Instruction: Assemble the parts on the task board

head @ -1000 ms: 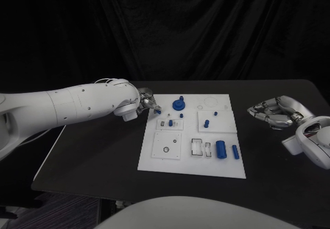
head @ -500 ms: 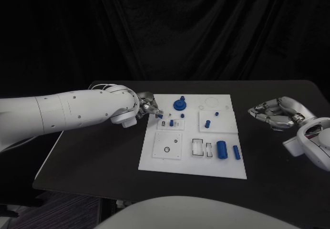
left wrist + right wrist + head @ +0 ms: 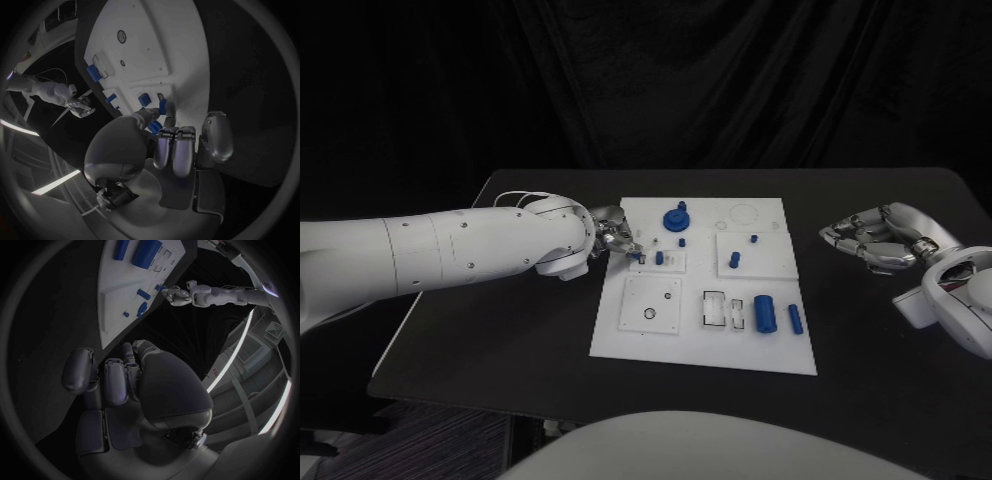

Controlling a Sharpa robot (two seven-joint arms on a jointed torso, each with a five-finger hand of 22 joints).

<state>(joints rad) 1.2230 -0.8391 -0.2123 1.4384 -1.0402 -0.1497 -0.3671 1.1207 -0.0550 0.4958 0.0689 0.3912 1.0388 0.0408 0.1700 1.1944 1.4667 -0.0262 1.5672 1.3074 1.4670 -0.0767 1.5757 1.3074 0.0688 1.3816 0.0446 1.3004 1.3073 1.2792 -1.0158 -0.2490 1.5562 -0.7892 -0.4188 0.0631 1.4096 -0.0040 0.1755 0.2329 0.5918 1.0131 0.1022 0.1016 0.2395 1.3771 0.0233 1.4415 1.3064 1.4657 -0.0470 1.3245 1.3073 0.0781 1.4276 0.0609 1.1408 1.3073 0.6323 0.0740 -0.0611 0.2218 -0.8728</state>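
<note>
The left robot hand (image 3: 620,240) pinches a small blue part (image 3: 154,127) above the task board (image 3: 646,340) (insertion pending); the right robot hand (image 3: 877,237) rests curled, empty.

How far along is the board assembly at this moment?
Early to midway, by the look of it. Done: a blue knob and small pegs stand on the task board. In hand: the left hand pinches a small blue part over the board's left edge. Left: a large blue cylinder and a slimmer one lie loose. The right hand rests curled, holding nothing.
</note>
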